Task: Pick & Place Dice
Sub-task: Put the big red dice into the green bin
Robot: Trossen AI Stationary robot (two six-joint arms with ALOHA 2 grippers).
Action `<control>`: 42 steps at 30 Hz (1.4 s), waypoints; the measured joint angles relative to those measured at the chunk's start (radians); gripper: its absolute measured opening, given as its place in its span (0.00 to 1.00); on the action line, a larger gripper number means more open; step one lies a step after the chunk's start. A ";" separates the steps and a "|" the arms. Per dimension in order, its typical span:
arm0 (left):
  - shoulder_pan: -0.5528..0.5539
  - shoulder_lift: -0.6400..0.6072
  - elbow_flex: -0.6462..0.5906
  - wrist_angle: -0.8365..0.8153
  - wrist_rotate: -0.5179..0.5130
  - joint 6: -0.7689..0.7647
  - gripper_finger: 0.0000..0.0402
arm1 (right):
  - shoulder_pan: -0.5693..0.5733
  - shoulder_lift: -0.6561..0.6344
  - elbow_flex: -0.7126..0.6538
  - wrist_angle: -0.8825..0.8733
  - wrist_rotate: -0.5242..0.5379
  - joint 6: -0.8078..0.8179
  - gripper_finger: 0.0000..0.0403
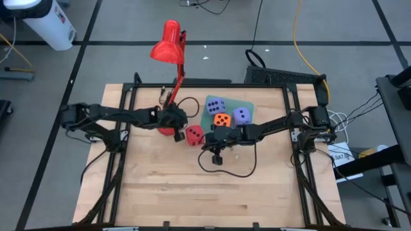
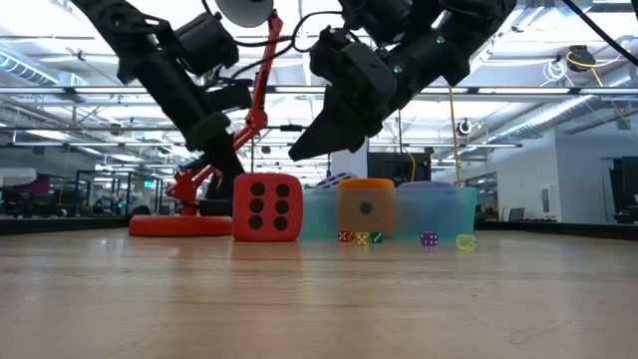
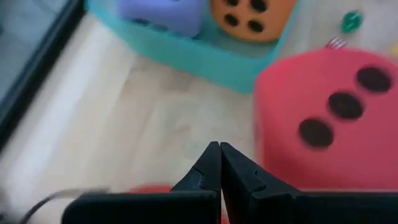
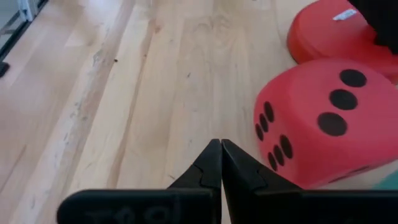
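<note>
The teal tray (image 2: 444, 211) is masking the lower halves of the purple dice in the low view; tiny dice (image 2: 361, 237) before it are staying too small to read.

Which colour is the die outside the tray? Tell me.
Red die with dark pips, clearest in the right wrist view.

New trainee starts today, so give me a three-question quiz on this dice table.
1. True or false: the red die sits inside the teal tray.
2. How many dice lie in the tray?
3. Both grippers, left gripper and right gripper, are: A open, B shut, C shut on a die.

Key:
1. False, it rests on the table beside the tray.
2. Three: orange die and two purple dice.
3. B
</note>
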 joint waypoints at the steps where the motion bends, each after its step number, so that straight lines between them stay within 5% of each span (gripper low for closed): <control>1: 0.006 0.012 0.000 0.018 0.032 0.002 0.00 | 0.001 0.000 0.000 0.000 0.000 -0.010 0.00; 7: -0.028 0.065 0.000 0.038 0.145 -0.007 0.00 | -0.003 0.000 0.000 -0.037 0.027 0.003 0.00; 20: -0.261 0.064 0.000 0.017 0.140 -0.021 0.00 | 0.025 0.001 0.000 -0.221 0.035 0.092 0.00; 30: -0.186 0.058 0.000 -0.079 0.148 -0.040 0.00 | 0.048 0.001 0.000 -0.192 0.189 0.197 0.00; 42: -0.183 0.059 0.004 -0.029 0.236 -0.012 0.00 | 0.021 0.001 0.000 -0.123 0.182 0.207 0.00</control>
